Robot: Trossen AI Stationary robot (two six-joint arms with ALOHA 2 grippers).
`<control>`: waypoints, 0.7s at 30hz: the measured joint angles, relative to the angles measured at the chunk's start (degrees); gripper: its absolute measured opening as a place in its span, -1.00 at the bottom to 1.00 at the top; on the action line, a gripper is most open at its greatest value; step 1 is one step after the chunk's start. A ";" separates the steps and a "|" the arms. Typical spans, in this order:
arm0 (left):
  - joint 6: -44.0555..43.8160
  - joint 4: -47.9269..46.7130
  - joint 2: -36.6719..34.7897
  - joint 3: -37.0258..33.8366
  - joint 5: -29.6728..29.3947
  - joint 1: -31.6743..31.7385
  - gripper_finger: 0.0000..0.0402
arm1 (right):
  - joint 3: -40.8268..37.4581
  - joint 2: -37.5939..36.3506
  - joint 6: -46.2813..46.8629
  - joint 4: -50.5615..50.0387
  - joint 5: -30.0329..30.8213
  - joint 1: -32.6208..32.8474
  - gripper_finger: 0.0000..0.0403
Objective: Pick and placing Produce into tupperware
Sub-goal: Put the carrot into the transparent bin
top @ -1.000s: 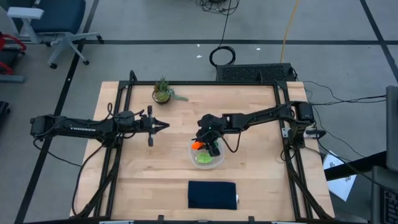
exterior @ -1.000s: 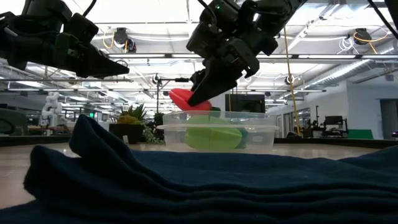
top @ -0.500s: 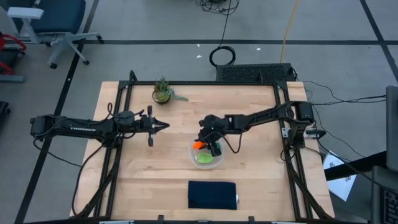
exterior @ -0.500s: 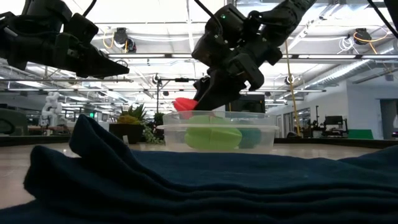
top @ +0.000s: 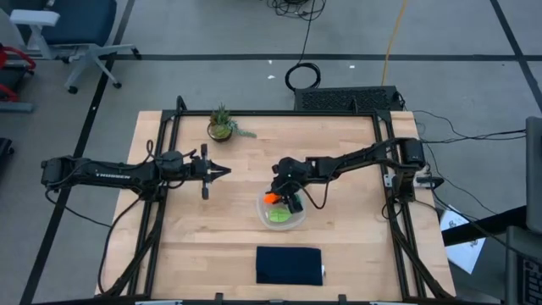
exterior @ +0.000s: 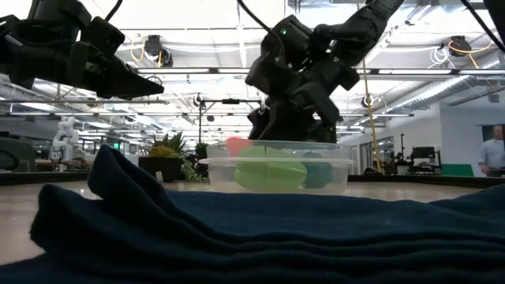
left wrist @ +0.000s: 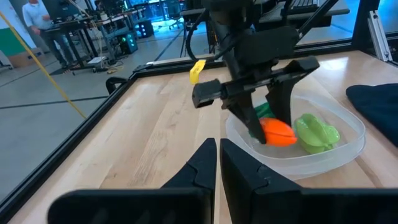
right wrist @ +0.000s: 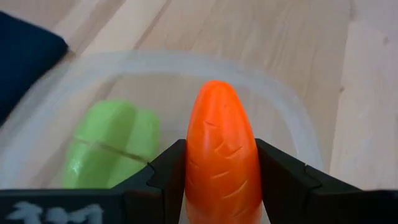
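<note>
The tupperware [top: 288, 222] is a clear shallow container at the middle of the table, also seen in the low view [exterior: 276, 164]. In it lies the light-green leafy piece [right wrist: 112, 149] [left wrist: 317, 132]. A darker green lump [exterior: 317, 175] shows beside it through the wall. My right gripper [top: 286, 198] [right wrist: 221, 155] reaches down into the tupperware, shut on the orange carrot [right wrist: 221, 143] [left wrist: 277, 132]. The carrot's green tip is hidden. My left gripper [top: 223, 172] [left wrist: 219, 163] hovers shut over the table, left of the tupperware. My right gripper pinches the carrot's orange body [right wrist: 217, 168] between its two fingers [right wrist: 168, 171], one on each side. The fingers come from above, slanting down into the tupperware. The carrot's rounded end [right wrist: 214, 93] sticks out past the fingertips, below the rim; whether it touches the floor I cannot tell.
A small potted spiky plant [top: 222, 124] stands near the far edge. A dark navy cloth pad [top: 290, 265] lies near the near edge and fills the low view's foreground [exterior: 237, 229]. Bare wood lies left and right of the tupperware. A person [exterior: 493, 158] stands in the room beyond.
My right gripper has come down with the carrot, from above the tupperware's rim to inside it, still shut on it. The carrot now shows through the container's wall instead of above it.
</note>
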 joint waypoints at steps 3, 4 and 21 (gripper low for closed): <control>0.00 -0.02 0.00 0.00 0.00 0.00 -0.87 | 0.00 1.64 0.62 2.64 0.00 -0.11 -0.22; 0.00 0.00 0.00 0.00 0.00 0.00 -0.87 | 0.00 2.10 0.95 2.96 -0.01 -0.09 -0.22; 0.31 0.00 -0.02 0.00 0.00 0.00 -0.87 | 0.04 2.97 3.44 2.58 -0.09 -0.09 -0.10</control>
